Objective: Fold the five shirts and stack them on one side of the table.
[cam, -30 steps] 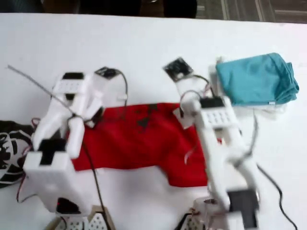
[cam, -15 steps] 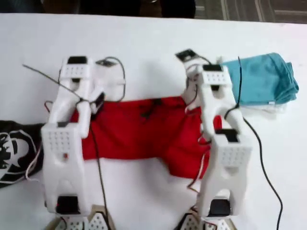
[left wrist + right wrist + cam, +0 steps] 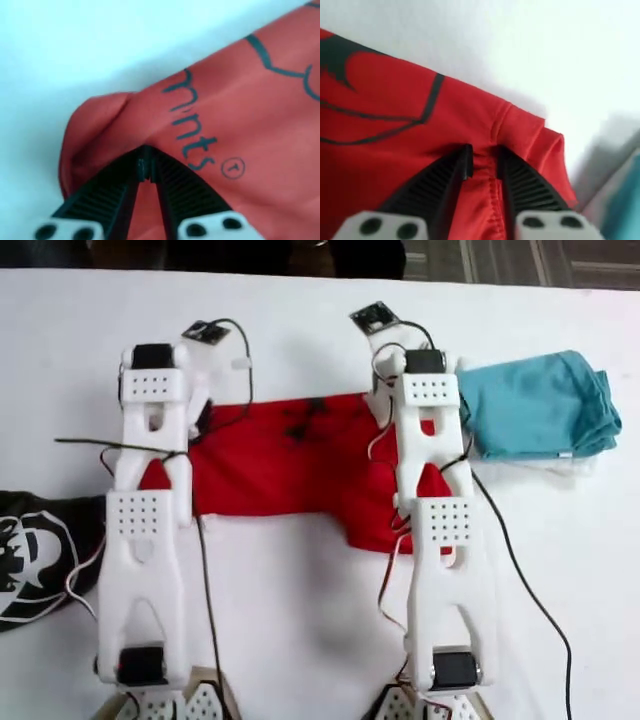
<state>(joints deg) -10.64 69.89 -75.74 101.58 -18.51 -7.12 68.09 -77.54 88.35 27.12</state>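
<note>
The white table [image 3: 300,330] spreads under both arms, and on it we see the red shirt [image 3: 290,465] lying across the middle, a folded teal shirt [image 3: 535,405] at 2 o'clock and a black shirt [image 3: 30,550] at the 8 o'clock edge. Our left gripper [image 3: 145,167] is pinched tight on a bunched corner of the red cloth at the shirt's 10 o'clock end, its tips meeting through the fabric. Our right gripper [image 3: 481,162] stands narrow, with a seamed hem nipped between its tips at the 1 o'clock end, near the teal shirt. We judge the step to be a slide of the shirt toward 12 o'clock to lay it flat, with the 12 o'clock edge held at both ends. To do it well we should move both arms at one pace and one height, so the held edge stays straight and lightly taut, draw it toward 12 o'clock, lay the shirt flat there, and let go only once it rests. The flap [image 3: 362,525] sagging at 5 o'clock may want tucking, and we keep the right arm off the teal shirt
</note>
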